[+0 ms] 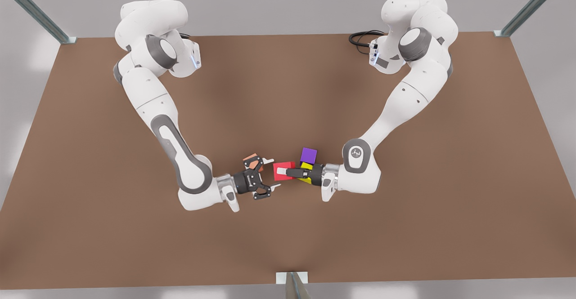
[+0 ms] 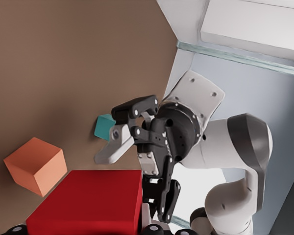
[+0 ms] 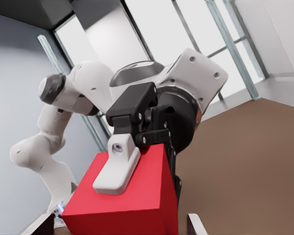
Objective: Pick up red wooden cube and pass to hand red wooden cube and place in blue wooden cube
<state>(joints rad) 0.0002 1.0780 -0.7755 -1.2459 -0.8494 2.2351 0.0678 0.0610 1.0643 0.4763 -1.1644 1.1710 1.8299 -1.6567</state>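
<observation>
Front view. The left gripper (image 1: 288, 172), on the arm coming in from the frame's right, is clamped on the red cube (image 1: 281, 166) at centre frame, above the table (image 1: 405, 227). The right gripper (image 1: 271, 173) faces it from the frame's left with its fingers spread wide and nothing in them. The red cube lies just off those open fingertips, on their line. Both forearms run low and nearly level, wrists pointed at each other. A purple cube (image 1: 308, 154) and a yellow one (image 1: 306, 166) sit behind the left gripper, and a salmon cube (image 1: 252, 161) sits behind the right.

Left wrist view. The red cube (image 2: 88, 200) is large at lower centre. Beyond it stands the right gripper (image 2: 132, 176), jaws apart and mouth toward the cube. The blue cube (image 2: 105, 126) rests on the table at centre left, past that gripper's upper finger. The salmon cube (image 2: 36, 165) is at lower left.

Right wrist view. One pad (image 3: 117, 169) of the left gripper lies flat on a face of the red cube (image 3: 137, 205), lower centre. Two tips at the bottom edge, probably the right gripper's own, flank the cube. Whether it is already between them is hard to tell.

Judgement: a straight closing approach by the right arm, taking the free faces.
</observation>
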